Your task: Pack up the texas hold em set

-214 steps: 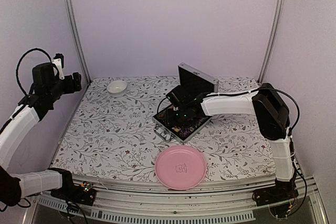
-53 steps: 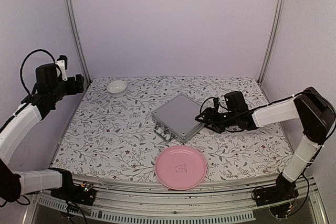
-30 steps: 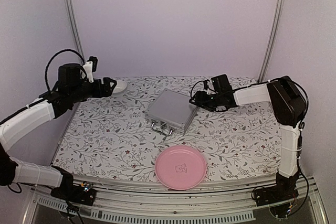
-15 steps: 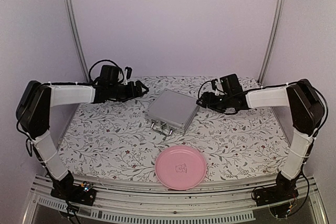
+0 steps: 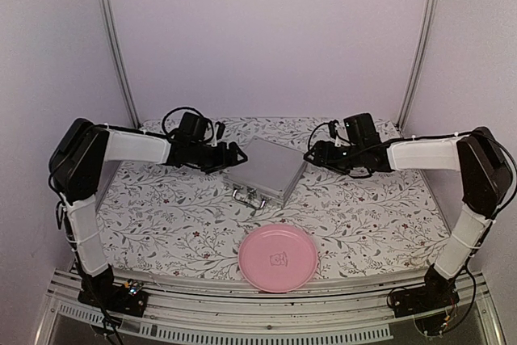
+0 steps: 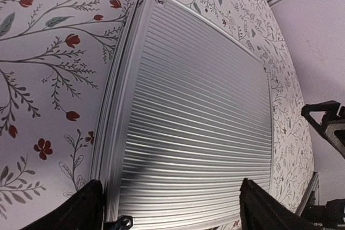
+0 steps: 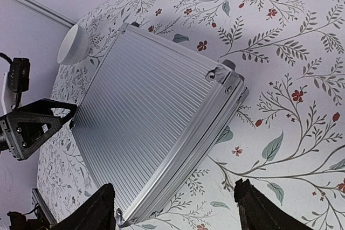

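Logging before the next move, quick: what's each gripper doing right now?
Left gripper: open, holding nothing.
Right gripper: open, holding nothing.

The case (image 6: 188, 127) is ribbed, satin silver metal (the floral table cover (image 6: 43, 79) looks matt).

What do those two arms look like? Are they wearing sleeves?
The left arm and right arm are white tubular segments joined by bulky black joints; whether that white is fabric is unclear. Black cables loop above each wrist. The left gripper and right gripper are black, two-fingered.
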Controlling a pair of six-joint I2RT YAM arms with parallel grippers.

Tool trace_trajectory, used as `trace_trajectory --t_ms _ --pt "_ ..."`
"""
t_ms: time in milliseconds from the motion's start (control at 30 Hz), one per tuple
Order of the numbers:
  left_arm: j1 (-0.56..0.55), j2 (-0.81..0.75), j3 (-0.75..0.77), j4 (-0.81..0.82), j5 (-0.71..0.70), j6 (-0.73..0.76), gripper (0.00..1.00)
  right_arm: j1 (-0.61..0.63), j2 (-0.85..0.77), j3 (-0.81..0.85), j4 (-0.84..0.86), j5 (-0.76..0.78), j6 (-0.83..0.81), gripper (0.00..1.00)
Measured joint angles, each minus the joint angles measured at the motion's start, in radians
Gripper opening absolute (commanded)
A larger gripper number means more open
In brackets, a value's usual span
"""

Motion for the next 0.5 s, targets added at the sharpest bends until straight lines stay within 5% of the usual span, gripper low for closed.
trace_trajectory --t_ms 500 --pt "-0.042 0.03 0.0 -0.003 -0.09 0.022 0.87 0.011 -0.029 -0.043 -0.003 0.0 0.012 0.77"
